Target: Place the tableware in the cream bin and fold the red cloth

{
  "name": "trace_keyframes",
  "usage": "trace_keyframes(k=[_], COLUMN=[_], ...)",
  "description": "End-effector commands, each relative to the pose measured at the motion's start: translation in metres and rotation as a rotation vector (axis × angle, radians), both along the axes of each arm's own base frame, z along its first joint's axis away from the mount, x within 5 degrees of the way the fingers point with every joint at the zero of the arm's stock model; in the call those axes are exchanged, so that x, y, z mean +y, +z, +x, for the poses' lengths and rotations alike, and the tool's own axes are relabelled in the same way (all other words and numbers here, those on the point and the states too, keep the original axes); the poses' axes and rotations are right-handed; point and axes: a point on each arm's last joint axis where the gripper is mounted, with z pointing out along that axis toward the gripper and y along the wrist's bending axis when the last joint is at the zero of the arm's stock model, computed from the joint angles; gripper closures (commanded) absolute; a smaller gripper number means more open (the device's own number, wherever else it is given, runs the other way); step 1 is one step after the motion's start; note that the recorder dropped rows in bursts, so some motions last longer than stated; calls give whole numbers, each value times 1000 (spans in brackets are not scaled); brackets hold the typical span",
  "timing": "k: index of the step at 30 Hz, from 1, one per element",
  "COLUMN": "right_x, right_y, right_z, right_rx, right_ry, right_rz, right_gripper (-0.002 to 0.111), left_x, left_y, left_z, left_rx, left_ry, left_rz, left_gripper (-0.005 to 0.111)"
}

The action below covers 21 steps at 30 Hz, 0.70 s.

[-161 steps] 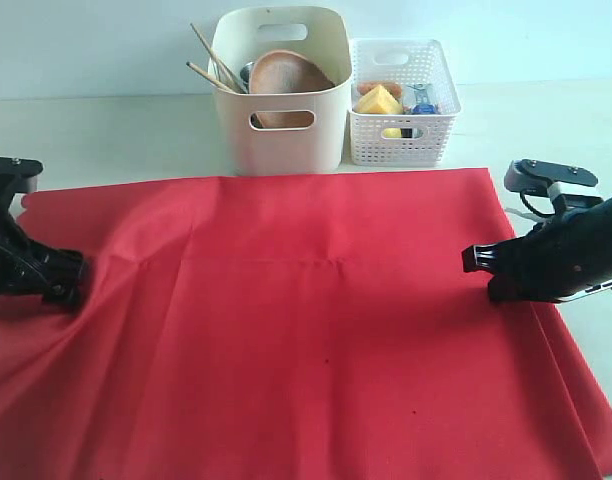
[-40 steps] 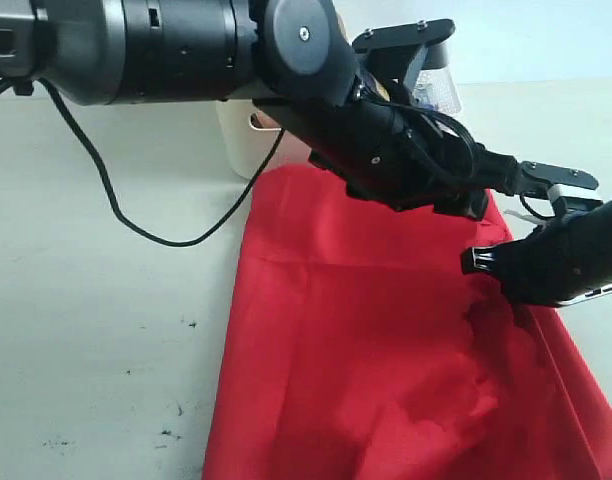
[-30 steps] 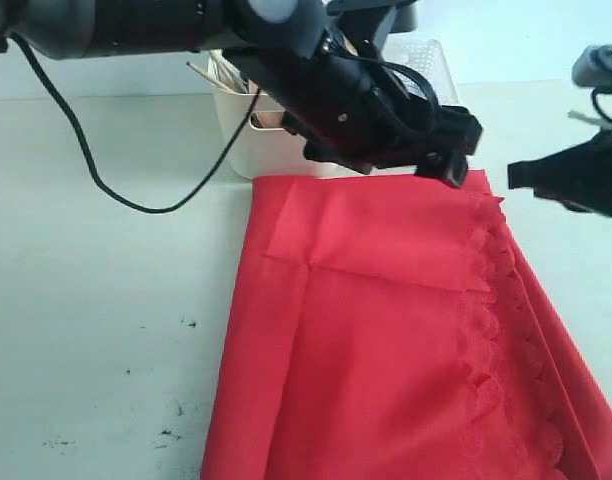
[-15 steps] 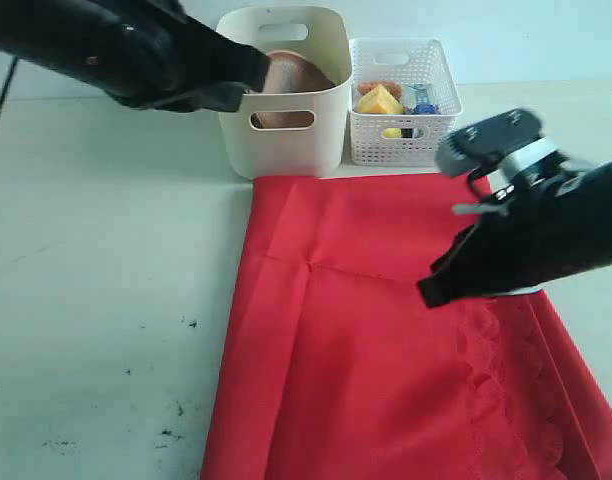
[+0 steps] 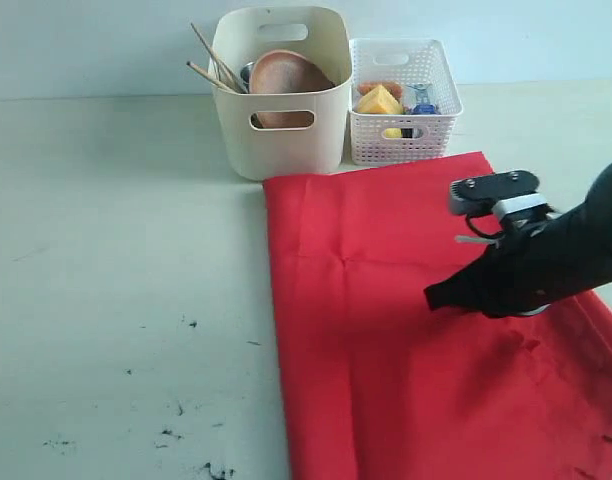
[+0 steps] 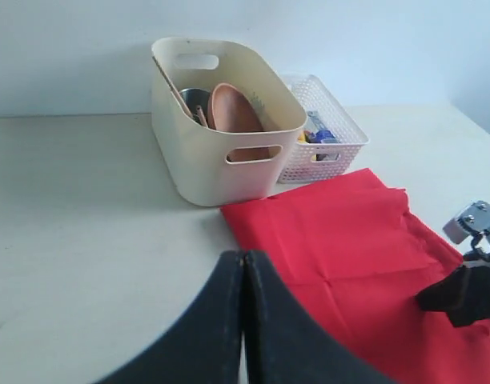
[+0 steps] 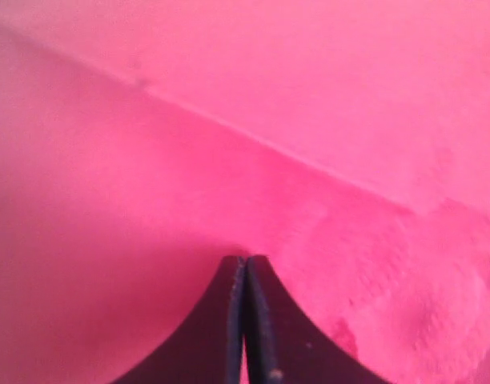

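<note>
On the right half of the surface [image 5: 116,250], item one: red cloth [image 5: 386,330], doubled into a long strip. Its long axis runs from the bins toward the near edge. The far end lies just beside the cream bin [image 5: 286,140] and the white lattice basket [image 5: 401,140]; the near end runs out of view.

Item two: right claw [image 5: 433,296], tips pressed together, low on the cloth and right of the strip's middle line. No fabric is caught between the tips; the wrist view shows only a pucker beside them.

Item three: left claw [image 6: 243,258], pressed together, holding nothing, over bare surface. The cloth lies off toward the right arm's side.

Item four: tableware. Round wooden plate [image 5: 286,75] and chopsticks [image 5: 208,62] stand inside the cream bin.

Judgement: a further fold would go across the long axis, and the right arm is much the nearer.

Change: some seconds back the cloth lay spread full width with a claw at each side. Half a second back the left arm crossed before the bin. Now that arm is out of the exterior view, and the cloth's left edge sits slightly further right.
</note>
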Motion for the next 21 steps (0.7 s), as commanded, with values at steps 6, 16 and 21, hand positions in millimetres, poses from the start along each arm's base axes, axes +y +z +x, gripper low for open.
trace_keyframes(k=[6, 16, 21], right_x=[-72, -146, -147], right_y=[-23, -18, 11], right_z=[-21, -21, -13], right_rx=[112, 41, -94], right_ry=[-251, -648, -652], right_rz=[-50, -44, -36], right_gripper=[108, 108, 108], left_x=[11, 11, 11], left_y=[-11, -13, -14], left_z=[-15, -16, -16], left_rx=[-26, -3, 1], left_ry=[37, 34, 33], left_rz=[-18, -7, 1], left_gripper=[105, 105, 105])
